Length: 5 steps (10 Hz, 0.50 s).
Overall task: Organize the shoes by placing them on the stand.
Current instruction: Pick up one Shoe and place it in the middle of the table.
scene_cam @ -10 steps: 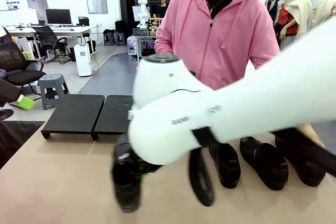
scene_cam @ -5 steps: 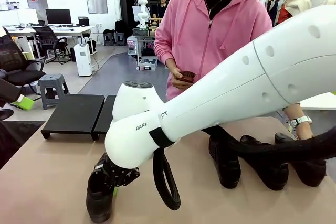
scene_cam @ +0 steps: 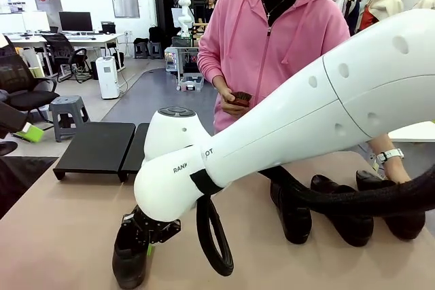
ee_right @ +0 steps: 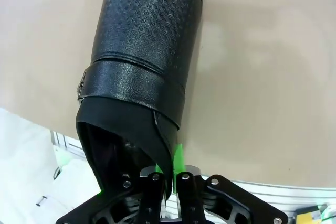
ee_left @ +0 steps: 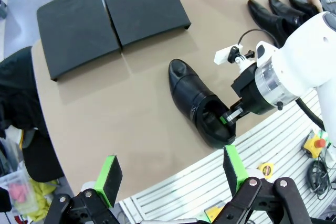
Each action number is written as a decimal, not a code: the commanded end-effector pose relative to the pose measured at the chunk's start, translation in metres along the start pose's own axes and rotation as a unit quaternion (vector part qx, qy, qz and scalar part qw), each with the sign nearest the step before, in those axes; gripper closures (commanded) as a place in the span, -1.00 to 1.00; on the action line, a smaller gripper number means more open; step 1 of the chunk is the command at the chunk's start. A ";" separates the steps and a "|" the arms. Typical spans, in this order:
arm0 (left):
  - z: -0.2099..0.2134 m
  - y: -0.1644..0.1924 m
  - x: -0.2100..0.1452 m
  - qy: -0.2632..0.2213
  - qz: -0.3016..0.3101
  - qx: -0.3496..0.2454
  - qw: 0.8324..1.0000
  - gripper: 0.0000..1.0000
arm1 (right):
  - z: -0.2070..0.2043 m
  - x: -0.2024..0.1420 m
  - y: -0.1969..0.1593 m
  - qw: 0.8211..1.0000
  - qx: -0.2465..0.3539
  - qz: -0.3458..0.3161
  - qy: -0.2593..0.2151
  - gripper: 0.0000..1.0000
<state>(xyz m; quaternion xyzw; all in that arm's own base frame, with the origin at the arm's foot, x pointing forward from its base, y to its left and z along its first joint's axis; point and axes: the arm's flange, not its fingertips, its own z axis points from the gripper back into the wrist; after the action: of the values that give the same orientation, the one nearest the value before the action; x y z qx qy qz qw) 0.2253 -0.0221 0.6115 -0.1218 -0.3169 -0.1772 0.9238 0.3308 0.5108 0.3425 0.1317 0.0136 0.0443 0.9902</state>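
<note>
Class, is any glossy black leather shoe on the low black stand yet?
No: the gripped shoe and the other shoes are all off the stand.

You see one shoe (scene_cam: pixel 129 263) near your table (scene_cam: pixel 61 236) edge — the stand (scene_cam: pixel 95 146) behind it, three shoes (scene_cam: pixel 345 222) to its right.

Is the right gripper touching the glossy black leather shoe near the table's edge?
Touching. Right wrist view: the right gripper is shut on the heel rim of the glossy black leather shoe, the leather pinched between its jaws.

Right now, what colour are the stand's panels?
Stand: matte black, clearest in left wrist view.
</note>
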 end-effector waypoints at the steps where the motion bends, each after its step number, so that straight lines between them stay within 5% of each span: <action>1: -0.001 -0.001 0.000 -0.005 0.002 -0.007 1.000 -1.00 | 0.011 -0.003 0.003 1.000 0.007 -0.017 -0.009 -1.00; 5: -0.001 -0.001 0.000 -0.005 0.002 -0.007 1.000 -1.00 | 0.084 -0.014 -0.048 0.999 0.001 -0.010 -0.044 -1.00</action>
<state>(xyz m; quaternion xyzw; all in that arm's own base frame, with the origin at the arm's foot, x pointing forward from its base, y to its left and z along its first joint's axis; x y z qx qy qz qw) 0.2253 -0.0220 0.6115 -0.1219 -0.3169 -0.1771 0.9238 0.3337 0.4812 0.3925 0.1442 -0.0184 0.0263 0.9890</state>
